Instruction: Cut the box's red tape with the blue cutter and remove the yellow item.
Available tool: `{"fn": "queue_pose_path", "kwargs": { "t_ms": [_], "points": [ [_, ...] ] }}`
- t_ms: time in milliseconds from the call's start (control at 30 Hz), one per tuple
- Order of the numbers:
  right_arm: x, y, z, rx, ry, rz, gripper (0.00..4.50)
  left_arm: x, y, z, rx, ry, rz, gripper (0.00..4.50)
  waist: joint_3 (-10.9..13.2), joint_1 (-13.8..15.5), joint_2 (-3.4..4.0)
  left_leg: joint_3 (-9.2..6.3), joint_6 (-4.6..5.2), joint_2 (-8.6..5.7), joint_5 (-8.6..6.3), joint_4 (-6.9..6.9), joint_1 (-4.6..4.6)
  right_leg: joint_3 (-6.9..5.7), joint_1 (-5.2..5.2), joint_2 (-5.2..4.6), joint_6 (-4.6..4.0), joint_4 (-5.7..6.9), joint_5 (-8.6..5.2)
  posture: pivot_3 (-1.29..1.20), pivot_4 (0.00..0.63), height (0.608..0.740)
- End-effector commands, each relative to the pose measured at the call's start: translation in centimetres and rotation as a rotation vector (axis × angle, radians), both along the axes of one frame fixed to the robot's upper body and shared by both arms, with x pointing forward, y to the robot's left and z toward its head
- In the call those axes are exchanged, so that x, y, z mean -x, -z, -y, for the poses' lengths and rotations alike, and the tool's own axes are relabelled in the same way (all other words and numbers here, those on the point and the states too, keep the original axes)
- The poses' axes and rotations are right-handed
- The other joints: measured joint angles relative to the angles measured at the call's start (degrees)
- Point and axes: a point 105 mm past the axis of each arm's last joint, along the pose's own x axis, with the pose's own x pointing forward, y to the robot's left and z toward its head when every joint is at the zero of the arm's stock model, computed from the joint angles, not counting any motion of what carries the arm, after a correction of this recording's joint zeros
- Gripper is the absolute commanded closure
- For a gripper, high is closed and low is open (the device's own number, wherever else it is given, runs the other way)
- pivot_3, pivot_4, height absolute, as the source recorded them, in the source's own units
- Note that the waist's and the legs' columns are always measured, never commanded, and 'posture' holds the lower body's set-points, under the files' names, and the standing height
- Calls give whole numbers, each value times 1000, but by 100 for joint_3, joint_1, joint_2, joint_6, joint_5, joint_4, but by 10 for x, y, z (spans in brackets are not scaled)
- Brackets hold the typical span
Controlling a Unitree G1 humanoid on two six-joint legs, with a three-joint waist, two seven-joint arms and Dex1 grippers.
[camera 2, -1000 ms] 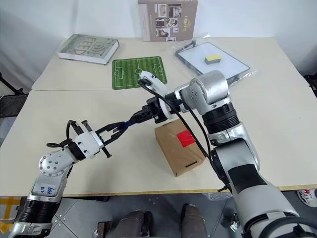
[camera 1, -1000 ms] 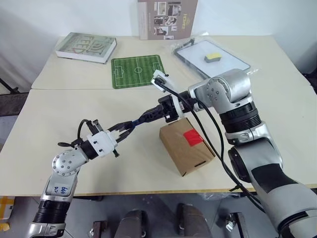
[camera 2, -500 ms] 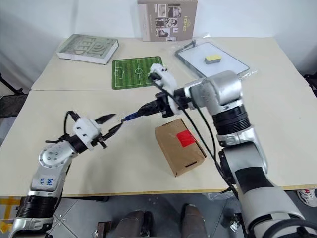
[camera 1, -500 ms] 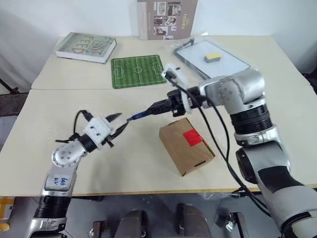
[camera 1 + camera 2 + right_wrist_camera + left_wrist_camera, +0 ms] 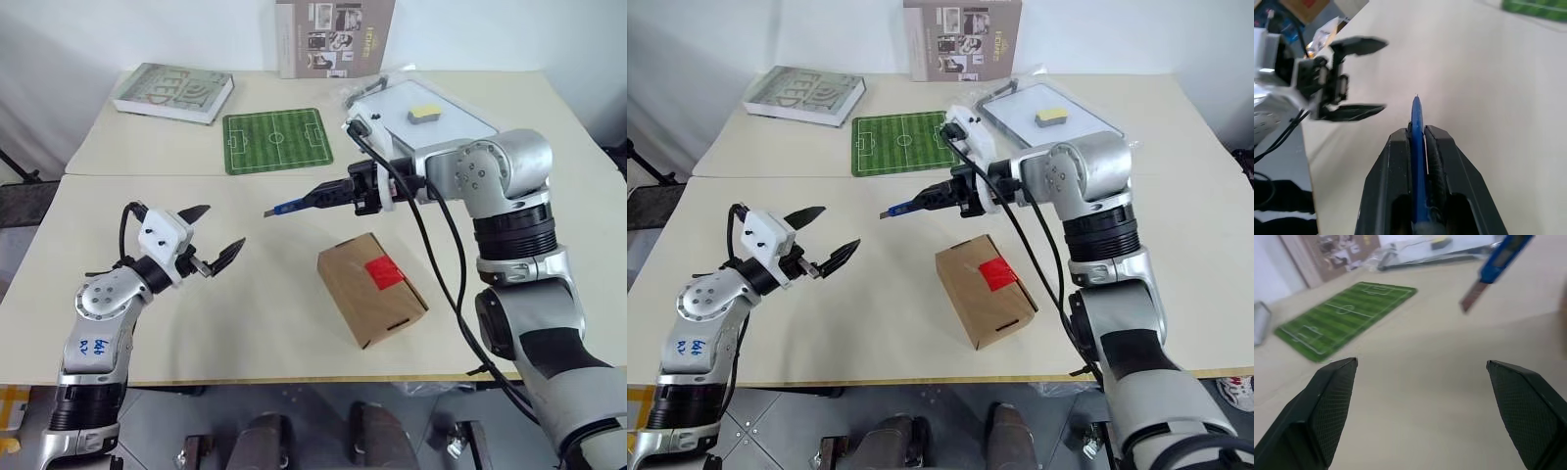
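Note:
The brown box (image 5: 370,289) lies on the table's near half with the red tape (image 5: 382,271) on its top face. My right gripper (image 5: 328,197) hovers above and behind the box, shut on the blue cutter (image 5: 299,204), whose blade end points left. In the right wrist view the cutter (image 5: 1416,112) sticks out between the closed fingers (image 5: 1439,147). My left gripper (image 5: 219,227) is open wide and holds nothing, left of the cutter and apart from it. The cutter's blade (image 5: 1498,259) shows beyond its fingers (image 5: 1327,396). The yellow item is most likely still inside the box.
At the back of the table lie a book (image 5: 173,92), a green football-field mat (image 5: 276,140), and an upright grey printed carton (image 5: 335,37). A plastic-wrapped tray (image 5: 460,122) holding a yellow sponge (image 5: 423,113) sits at the back right.
My left gripper let go of the cutter's tip, opened wide and drew back to the left. My right gripper carried the cutter up and to the right.

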Motion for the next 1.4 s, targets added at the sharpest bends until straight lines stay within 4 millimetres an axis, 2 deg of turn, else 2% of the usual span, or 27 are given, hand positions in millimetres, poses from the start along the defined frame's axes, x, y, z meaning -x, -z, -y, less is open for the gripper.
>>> {"fn": "queue_pose_path", "kwargs": {
  "t_ms": [33,100,167,300,333,400,567,700,800,833,1100,1400],
  "points": [
    [5,-22,12,-47,11,84,4359,24,-3,23,67,158,-100,12,0,1,0,0,0,0,0,0,1,1,0,0,0,0,0,0,150,740],
    [9,-30,24,-59,29,115,4359,44,0,43,144,274,-214,12,1,1,-1,-1,0,1,0,0,0,1,0,0,0,-1,0,0,150,740],
    [15,-37,37,-66,44,149,4359,55,2,57,169,331,-270,12,1,19,-2,-3,0,0,0,-1,0,6,2,-1,0,-3,0,0,150,740],
    [27,-44,59,-73,85,190,4359,50,-2,70,194,337,-260,12,2,89,-2,-5,1,-4,0,5,1,8,13,-1,0,-13,0,0,150,740],
    [31,-45,67,-69,105,205,4359,44,-7,75,213,338,-235,195,2,103,-1,-2,1,-4,1,6,1,9,13,0,0,-13,0,0,150,740],
    [39,-44,78,-58,138,227,4359,36,-15,85,217,375,-193,593,3,169,-4,1,4,-4,3,8,2,10,14,1,0,-14,0,0,150,740],
    [53,-34,92,-21,207,238,4359,21,-28,106,192,468,-142,2191,2,171,-5,8,6,-12,4,9,2,11,17,1,1,-19,0,0,150,740],
    [59,-26,103,9,275,249,4359,13,-25,123,131,545,-161,3399,3,162,-5,12,6,-22,4,8,2,10,16,7,1,-20,1,0,150,740],
    [64,-17,112,60,319,268,4359,7,-14,138,69,593,-214,4288,3,179,-6,10,7,-23,5,9,1,9,17,7,1,-21,1,0,150,740],
    [67,-15,114,78,333,275,4359,4,-10,142,47,600,-229,4437,4,193,-7,11,7,-25,5,9,2,9,17,7,1,-21,1,0,150,740],
    [79,4,128,221,409,302,4359,-8,7,172,-52,614,-249,4437,5,295,-10,12,11,-24,7,9,1,9,20,8,3,-29,2,0,150,740],
    [84,23,137,278,459,263,4359,-8,17,181,-117,622,-284,4437,5,308,-10,14,21,-22,12,10,3,10,32,7,5,-49,3,0,150,740]
  ]
}}
